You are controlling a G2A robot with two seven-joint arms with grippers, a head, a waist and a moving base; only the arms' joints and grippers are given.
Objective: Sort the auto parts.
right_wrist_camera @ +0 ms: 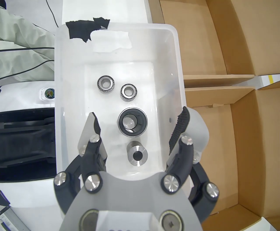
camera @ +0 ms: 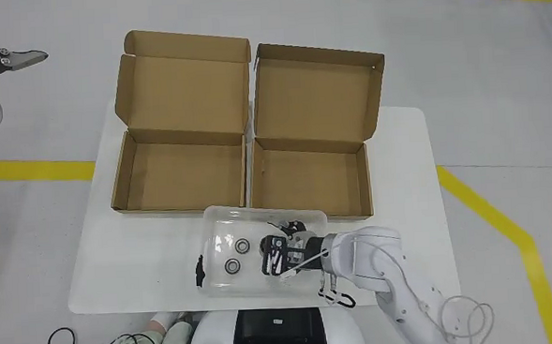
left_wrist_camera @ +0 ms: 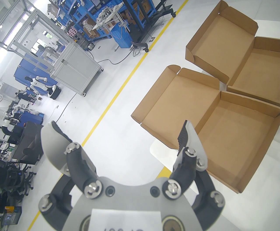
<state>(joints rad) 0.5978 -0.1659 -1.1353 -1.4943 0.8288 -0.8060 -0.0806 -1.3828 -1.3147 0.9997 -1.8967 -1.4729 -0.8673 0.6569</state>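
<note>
Black-ringed bearing [right_wrist_camera: 132, 122] in clear bin [right_wrist_camera: 178, 72], lying between tips of released right pincer [right_wrist_camera: 139, 116], left pincer [left_wrist_camera: 119, 125] released, well apart.

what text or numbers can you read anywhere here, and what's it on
White sticker at the base of the left gripper: cut off at the picture's edge, unreadable.
White sticker on the right gripper: likewise cut off.
White paper patch on the clear plastic bin: blank.
Two brown cardboard boxes: no print seen.
</note>
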